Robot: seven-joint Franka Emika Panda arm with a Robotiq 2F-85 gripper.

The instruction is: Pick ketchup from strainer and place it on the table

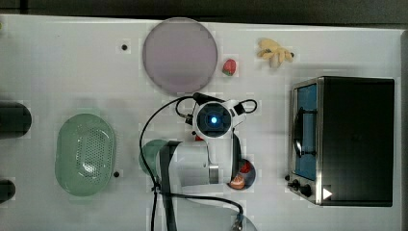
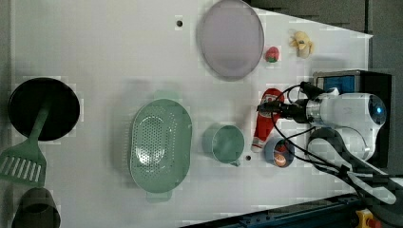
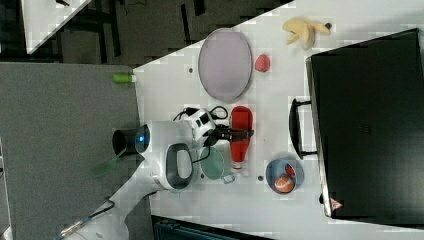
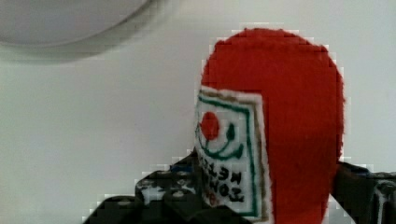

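Note:
The ketchup [image 2: 266,121] lies flat on the white table [image 1: 72,62], between the green mug [image 2: 223,142] and a small blue bowl [image 2: 279,152]. It is the red bottle [image 3: 241,117] with a white-and-red label [image 4: 229,154]. My gripper [image 2: 270,108] reaches across the bottle's upper body. In the wrist view the dark fingers [image 4: 163,191] stand on either side of the ketchup [image 4: 289,102], slightly apart from it, so the gripper [image 4: 261,196] is open. The pale green strainer [image 2: 159,142] sits empty at the left view's left of the mug, and far left in the top view [image 1: 67,144].
A grey-lilac plate [image 1: 179,54], a strawberry [image 1: 229,67] and a banana [image 1: 274,52] lie near the top view's upper edge. A toaster oven [image 1: 346,139] stands at the top view's right. A black pan [image 2: 43,108] and a green spatula [image 2: 26,156] sit at the left view's left.

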